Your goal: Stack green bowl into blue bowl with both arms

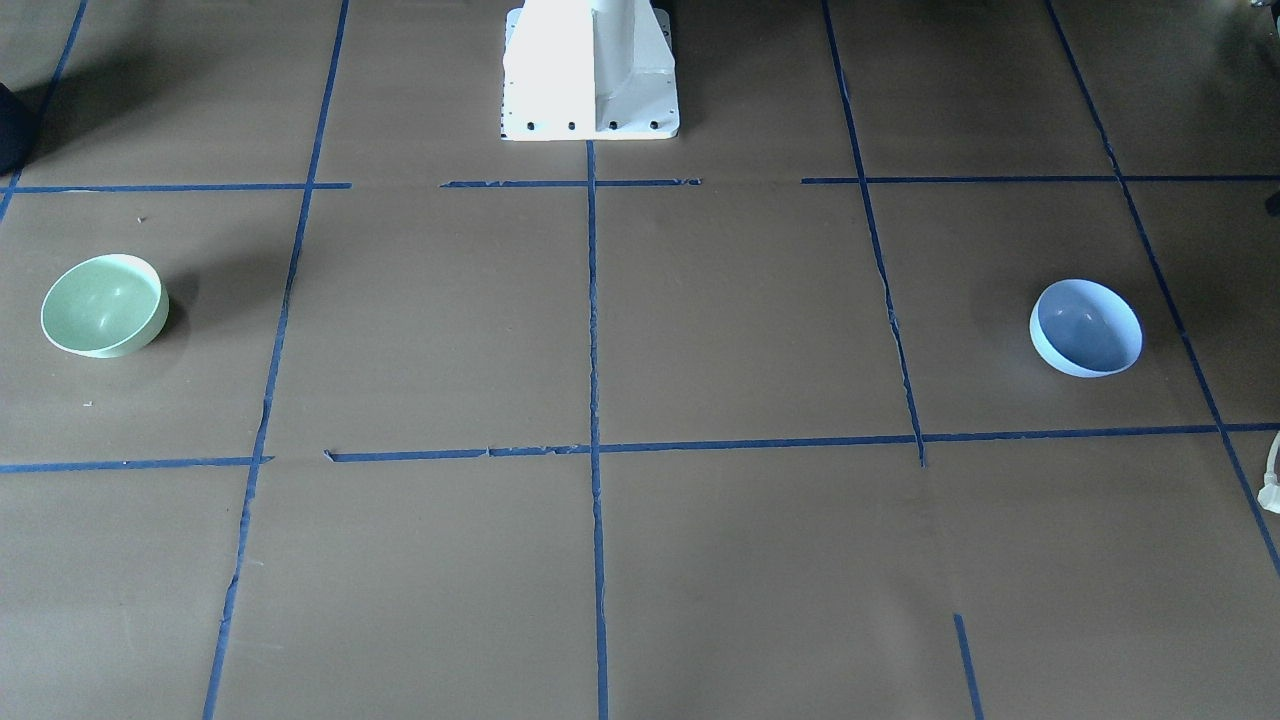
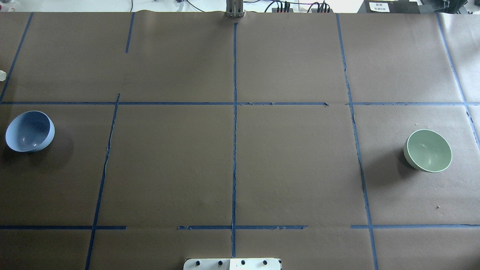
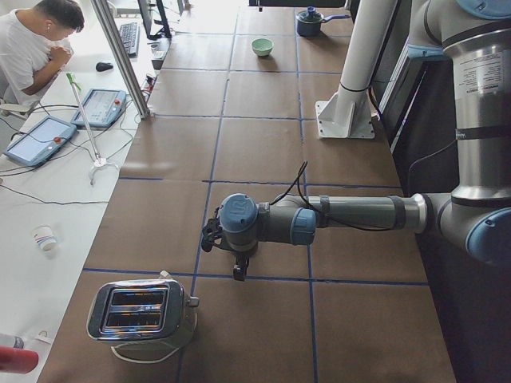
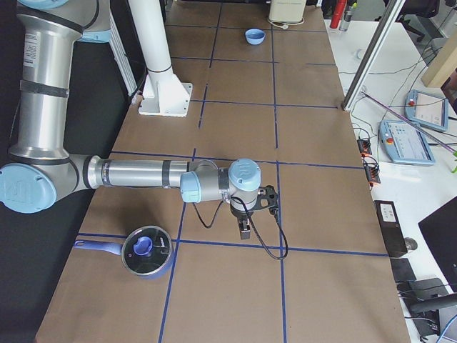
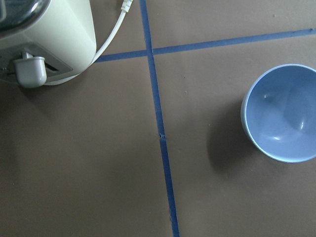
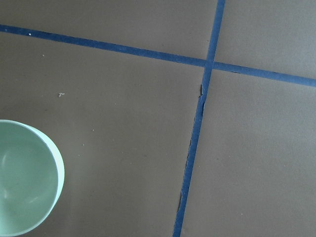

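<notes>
The green bowl [image 2: 428, 150] stands upright at the table's right end; it also shows in the front view [image 1: 103, 305], far off in the left side view [image 3: 262, 46], and at the lower left of the right wrist view [image 6: 24, 177]. The blue bowl [image 2: 30, 131] sits upright at the left end; it also shows in the front view [image 1: 1086, 327], the right side view [image 4: 255, 35] and the left wrist view [image 5: 284, 113]. My left gripper [image 3: 238, 274] and right gripper [image 4: 244, 232] hang over the table ends, pointing down. I cannot tell if they are open or shut.
A toaster [image 3: 144, 311] with a white cord stands near the blue bowl, also in the left wrist view [image 5: 44, 39]. A lidded pot [image 4: 146, 250] sits near my right arm. The white pedestal base [image 1: 590, 70] stands mid-table. Blue tape lines grid the brown paper.
</notes>
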